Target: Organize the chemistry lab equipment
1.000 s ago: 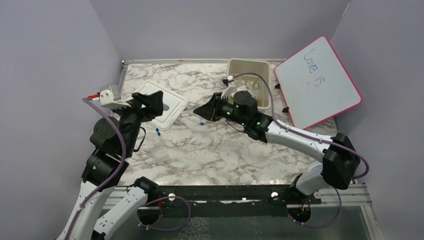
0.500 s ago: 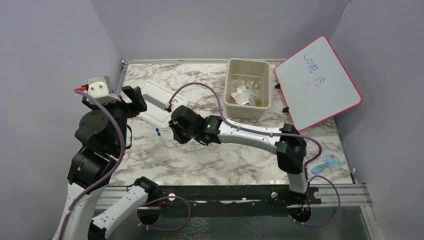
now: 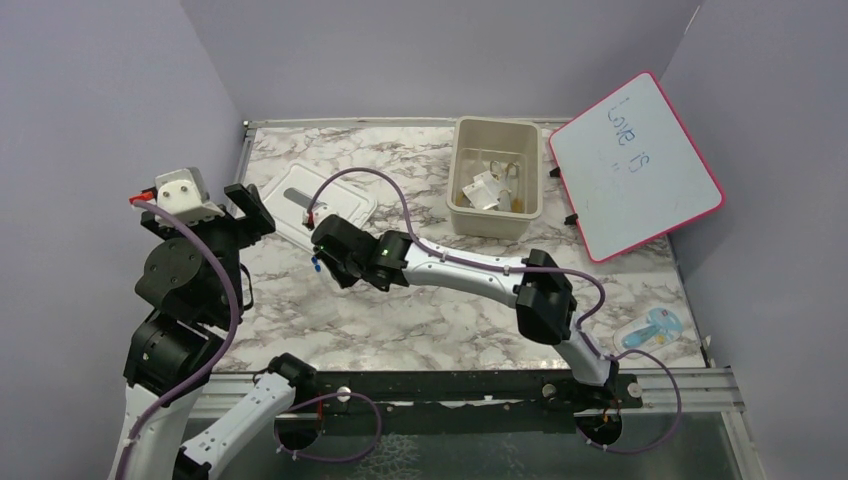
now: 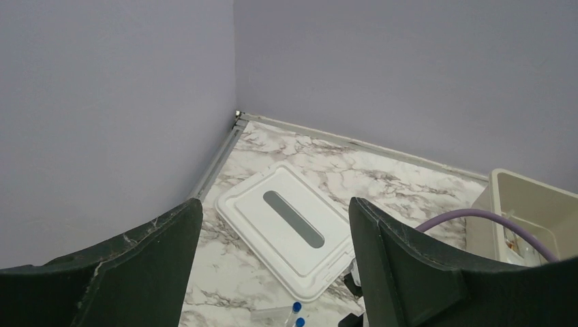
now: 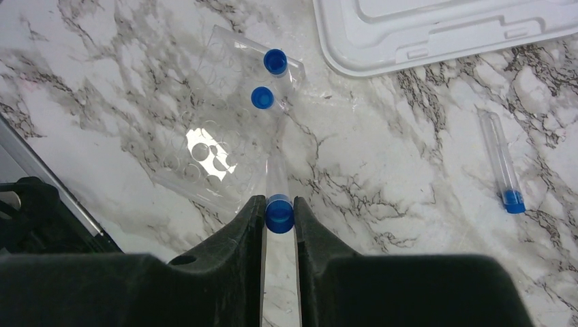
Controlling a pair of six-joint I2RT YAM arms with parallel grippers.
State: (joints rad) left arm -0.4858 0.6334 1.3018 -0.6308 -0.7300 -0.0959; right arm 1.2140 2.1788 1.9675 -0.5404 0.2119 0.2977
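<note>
My right gripper [image 5: 278,204] is shut on the blue cap of a thin clear tube [image 5: 277,178], low over the marble table just in front of the white lid [image 5: 436,27]. Two more blue-capped tubes [image 5: 269,78] stand in a clear plastic rack [image 5: 211,150] just beyond the held tube. Another tube [image 5: 501,160] lies loose to the right. In the top view the right gripper [image 3: 322,262] is at the lid's near corner. My left gripper [image 4: 274,204] is open and empty, raised near the left wall [image 3: 248,208].
The beige tub [image 3: 460,160] stands at the back with small packets [image 3: 488,186] inside. The pink-framed whiteboard [image 3: 635,165] leans at the back right. A bagged light-blue item [image 3: 655,328] lies at the near right edge. The white lid [image 3: 330,198] lies at the back left.
My right arm swung from the tub leftward to the tubes by the lid and now has one between its fingers. My left arm drew back up and to the left.
</note>
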